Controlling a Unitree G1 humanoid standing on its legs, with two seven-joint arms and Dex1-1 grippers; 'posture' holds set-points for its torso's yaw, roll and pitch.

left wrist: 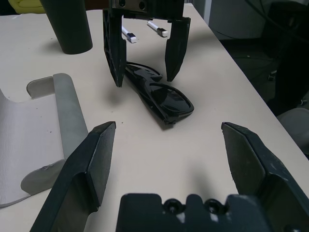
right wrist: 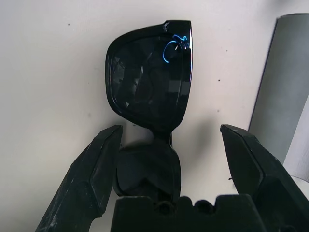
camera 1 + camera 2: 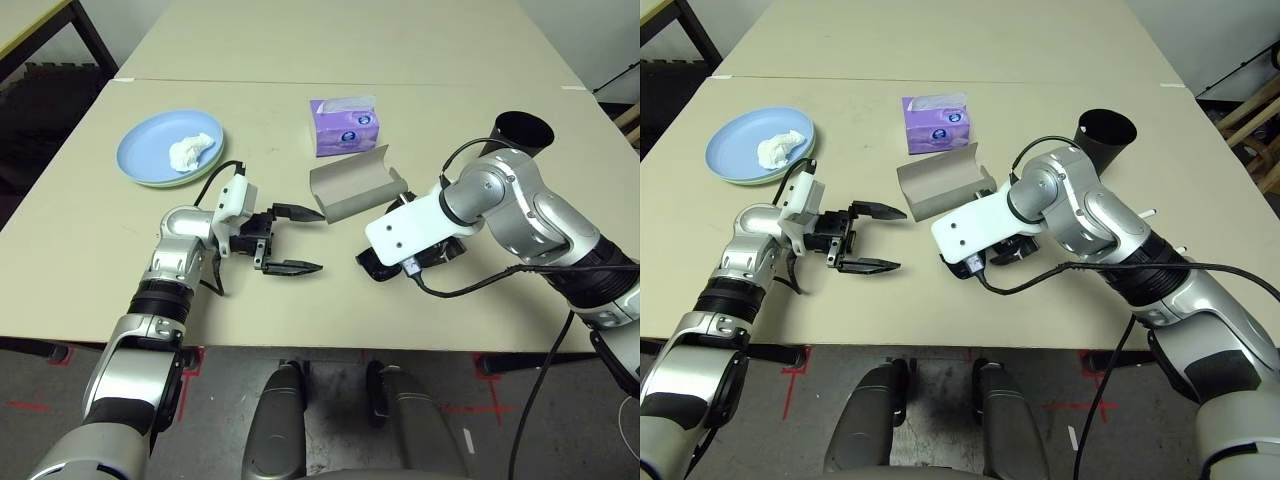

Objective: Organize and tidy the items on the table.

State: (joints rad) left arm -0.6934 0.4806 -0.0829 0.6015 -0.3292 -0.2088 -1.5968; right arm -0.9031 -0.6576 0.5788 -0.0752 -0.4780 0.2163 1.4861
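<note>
Right wrist view: black sunglasses [image 2: 149, 92] lie on the surface between the right tool's [image 2: 166, 137] spread fingers, ungripped.

The black sunglasses [image 3: 378, 266] are largely covered by the right gripper [image 1: 143, 77] in the head views; only a dark edge is seen below its white wrist plate. In the right wrist view, only the end of the near lens is hidden behind the gripper's base. The white pen [image 1: 158, 30] beyond the right gripper is cut by that gripper's body. The grey oblong glasses case [image 2: 285, 96] is cropped at the picture's edge beside the right gripper. The pale green plate [image 3: 165, 183] is seen only as a rim under the light blue plate [image 3: 150, 145].
</note>
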